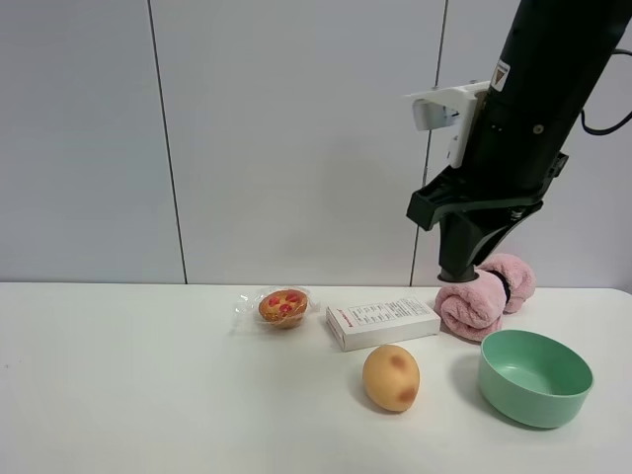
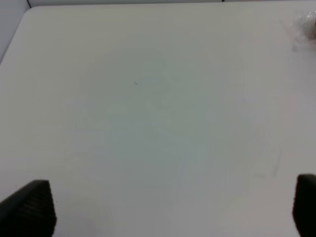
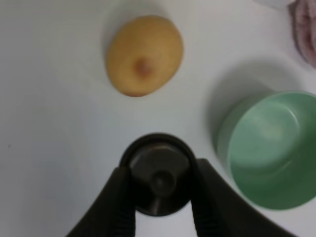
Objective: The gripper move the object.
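Observation:
My right gripper [image 3: 160, 169] is shut on the object, a small dark grey-brown capsule [image 3: 158, 178], seen end-on between the two black fingers. In the high view the right gripper [image 1: 456, 269] hangs well above the table, over the pink cloth, and the capsule shows at its lower end. The right wrist view looks down on bare table between the tan ball and the green bowl. My left gripper [image 2: 173, 210] is open and empty over bare white table; its arm does not show in the high view.
A tan spotted ball [image 1: 391, 377] lies at centre front, also in the right wrist view [image 3: 144, 54]. A green bowl [image 1: 513, 397] stands at the front right, empty [image 3: 247, 163]. A white box [image 1: 383, 322], a wrapped pastry [image 1: 282, 306] and a pink cloth [image 1: 486, 296] lie behind.

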